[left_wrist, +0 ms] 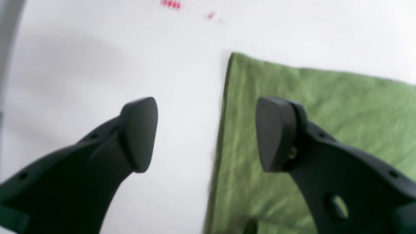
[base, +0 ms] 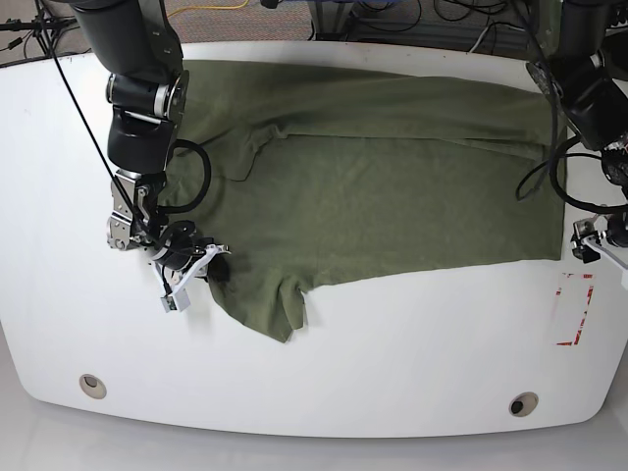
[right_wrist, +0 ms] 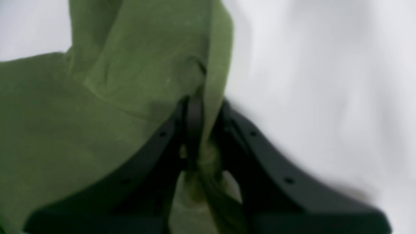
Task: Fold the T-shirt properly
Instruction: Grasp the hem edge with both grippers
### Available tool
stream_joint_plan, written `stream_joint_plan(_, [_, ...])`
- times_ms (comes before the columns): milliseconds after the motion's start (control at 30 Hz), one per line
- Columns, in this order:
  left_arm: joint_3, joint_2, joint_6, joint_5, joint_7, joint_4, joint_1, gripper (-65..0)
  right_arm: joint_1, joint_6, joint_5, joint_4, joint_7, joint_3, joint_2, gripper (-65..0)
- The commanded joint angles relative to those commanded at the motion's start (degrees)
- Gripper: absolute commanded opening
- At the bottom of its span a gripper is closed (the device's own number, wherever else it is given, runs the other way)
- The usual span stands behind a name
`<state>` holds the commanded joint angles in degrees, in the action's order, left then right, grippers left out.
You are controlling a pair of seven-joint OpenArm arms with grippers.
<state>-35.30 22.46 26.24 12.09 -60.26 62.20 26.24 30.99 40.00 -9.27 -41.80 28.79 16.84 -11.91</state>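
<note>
The T-shirt point(base: 383, 186) lay spread across the white table point(base: 392, 353), its 9 o'clock edge pinched between the closed fingers of the right gripper point(right_wrist: 203, 113), likely for a fold, while the left gripper point(left_wrist: 206, 133) hovered with fingers apart over its 3 o'clock edge.

Both wrist views are soft with blur. From overhead, the left gripper point(base: 601, 240) runs off the picture by the table's point(base: 412, 343) right edge, so its jaws can't be read. Small red marks point(left_wrist: 171, 4) near the right edge are smeared, illegible.
</note>
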Motion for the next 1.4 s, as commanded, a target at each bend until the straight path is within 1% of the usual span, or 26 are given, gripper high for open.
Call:
stream_joint_plan(233, [0.2, 0.0, -0.1, -0.1, 6.9, -8.4, 0.4, -21.0, -0.3, 0.0, 0.0, 0.0, 0.2, 0.0, -0.4, -59.5])
stream_joint_plan(367, [2.9, 0.0, -0.1, -0.1, 10.1, -13.0, 0.6, -21.0, -0.4, 0.0, 0.0, -0.1, 0.2, 0.0, -0.4, -59.6])
stream_joint_plan(500, [5.0, -0.1, -0.1, 0.0, 12.7, -14.9, 0.7, -21.0, -0.4, 0.0, 0.0, -0.1, 0.3, 0.0, -0.4, -59.6])
stream_joint_plan(733, [6.0, -0.6, -0.1, 0.1, 13.2, -15.6, 1.0, -21.0, -0.4, 0.0, 0.0, -0.1, 0.3, 0.0, -0.4, -59.8])
stream_joint_plan(867, [6.1, -2.5, -0.1, -0.1, 13.1, -15.7, 1.5, -21.5, -0.4, 0.0, 0.0, -0.1, 0.3, 0.0, -0.4, -59.8])
stream_joint_plan(933, [6.5, -2.7, 0.1, -0.1, 13.0, -15.7, 1.5, -24.9, -0.4, 0.0, 0.0, -0.2, 0.3, 0.0, -0.4, -59.8])
stream_joint_plan(1000, [8.5, -2.8, 0.2, 0.1, 13.1, -15.7, 1.5, -37.2, -0.4, 0.0, 0.0, -0.2, 0.3, 0.0, -0.4, -59.8])
stream_joint_plan(1033, [8.9, -2.8, 0.2, 0.1, 13.1, -15.7, 1.5, -39.3, -0.4, 0.0, -0.1, -0.2, 0.3, 0.0, -0.4, -59.8])
stream_joint_plan(1100, [10.2, -2.8, 0.2, 0.2, 13.2, -15.7, 1.6, -51.7, -0.4, 0.0, -0.1, -0.3, 0.3, 0.0, -0.4, -59.9])
stream_joint_plan(1167, [10.7, -2.9, 0.3, 0.2, 13.2, -15.6, 1.6, -58.1, -0.5, 0.0, 0.0, -1.3, 0.3, 0.0, -0.4, -59.9])
stream_joint_plan(1233, [10.8, -2.9, 0.3, 0.2, 13.2, -15.2, 1.6, -60.6, -1.4, 0.0, 0.0, -3.0, 0.4, 0.0, -0.4, -59.9])
stream_joint_plan(1333, [10.8, -2.9, 0.4, 0.3, 13.2, -14.8, 1.6, -60.8, -2.1, 0.0, 0.0, -5.5, 0.9, 0.0, -0.4, -60.1])
stream_joint_plan(1400, [10.8, -2.9, 0.4, 0.3, 12.9, -13.0, 1.6, -60.8, -2.3, 0.0, 0.0, -7.5, 2.5, 0.0, -0.4, -61.0])
